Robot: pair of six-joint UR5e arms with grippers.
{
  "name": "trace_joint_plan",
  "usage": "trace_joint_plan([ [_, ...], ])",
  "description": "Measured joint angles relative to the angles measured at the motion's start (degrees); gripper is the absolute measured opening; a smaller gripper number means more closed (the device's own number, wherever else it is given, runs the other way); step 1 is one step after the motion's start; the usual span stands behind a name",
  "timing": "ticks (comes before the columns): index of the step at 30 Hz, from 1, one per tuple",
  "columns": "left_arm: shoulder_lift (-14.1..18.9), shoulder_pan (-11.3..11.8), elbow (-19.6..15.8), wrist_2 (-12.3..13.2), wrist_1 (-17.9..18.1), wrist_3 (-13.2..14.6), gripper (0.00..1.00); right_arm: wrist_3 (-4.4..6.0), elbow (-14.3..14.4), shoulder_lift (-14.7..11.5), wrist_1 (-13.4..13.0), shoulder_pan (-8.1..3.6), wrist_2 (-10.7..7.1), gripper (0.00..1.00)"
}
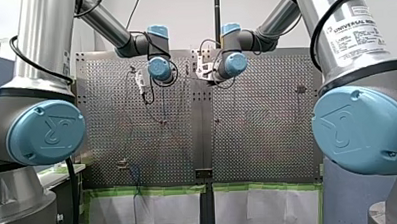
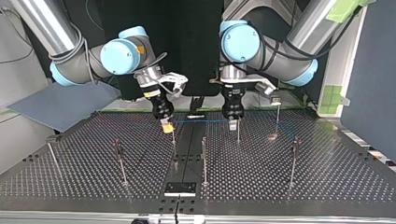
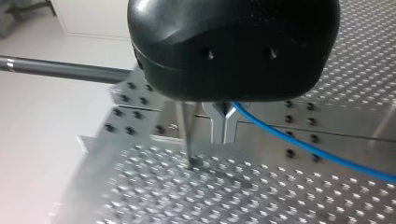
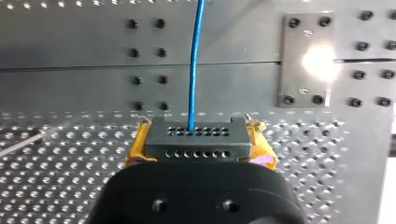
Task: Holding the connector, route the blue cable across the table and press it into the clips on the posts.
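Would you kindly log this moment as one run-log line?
phase: routing | right gripper: shut on connector | blue cable: runs from connector to left gripper | left gripper: state unclear

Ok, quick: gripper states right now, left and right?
Left gripper: cannot be told; the blue cable passes close by it.
Right gripper: closed on the connector.
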Motion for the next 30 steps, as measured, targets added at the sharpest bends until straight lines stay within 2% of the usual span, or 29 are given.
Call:
trace_joint_plan([
  [6, 1.84, -0.54, 0.01, 0.33, -0.85, 0.98, 0.02, -0.02, 0.01, -0.74, 0.02, 0.22, -0.04, 0.00],
  [13, 1.78, -0.51, 0.02, 2.59, -0.90, 1.20, 0.02, -0.14, -0.43, -0.77, -0.10, 0.25, -0.50, 0.00],
  [20, 1.37, 0.54, 0.09, 3.28, -1.53, 1.28, 0.02, 0.04, -1.71, -0.75, 0.00, -0.17, -1.64, 0.00],
  [25, 1.23, 1.27, 1.28, 4.06, -2.09, 1.49, 0.02, 0.14, -2.43, -0.74, 0.23, -0.35, -1.82, 0.00],
  [30, 1.22, 1.83, 3.42, 5.23, -3.76, 1.58, 0.02, 0.49, -2.91, -0.74, 0.35, -1.00, -2.21, 0.00],
])
